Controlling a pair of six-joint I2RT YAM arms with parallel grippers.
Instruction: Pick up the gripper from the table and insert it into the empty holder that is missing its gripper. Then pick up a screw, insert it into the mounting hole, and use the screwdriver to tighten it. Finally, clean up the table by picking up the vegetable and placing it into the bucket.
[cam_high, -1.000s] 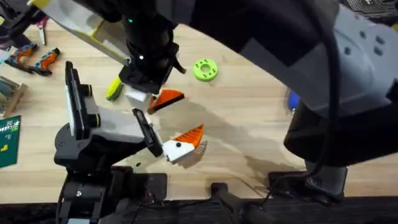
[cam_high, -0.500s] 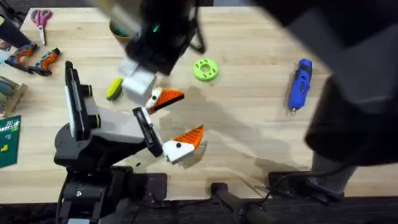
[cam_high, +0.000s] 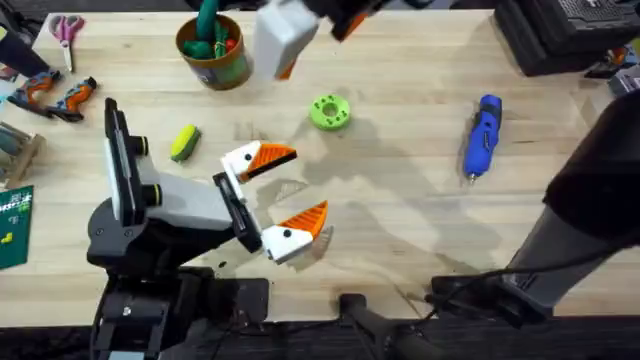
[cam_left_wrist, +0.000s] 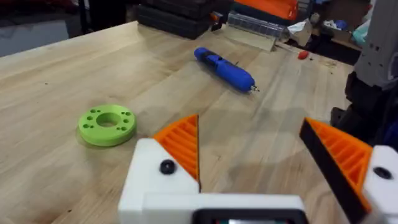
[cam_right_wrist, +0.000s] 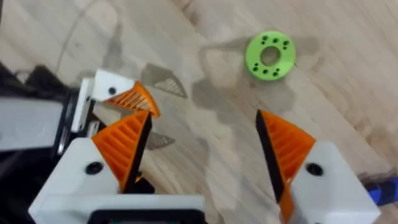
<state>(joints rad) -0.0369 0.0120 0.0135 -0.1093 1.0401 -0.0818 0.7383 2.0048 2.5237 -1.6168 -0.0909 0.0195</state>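
Right gripper (cam_high: 315, 25) has lifted clear, fingers spread and empty, leaving the small orange plastic wedge (cam_high: 268, 157) seated on the left gripper's (cam_high: 290, 188) white angular holder block (cam_high: 240, 161); insertion looks done, screwdriver next.

A flat green ring-shaped disc (cam_high: 330, 112) with small holes lay on the wooden table (cam_high: 400, 220). Near the table's far left corner lay pink-handled scissors (cam_high: 66, 28), with orange-and-black hand tools (cam_high: 55, 94) nearer. A green card (cam_high: 14, 226) sat at the left edge.
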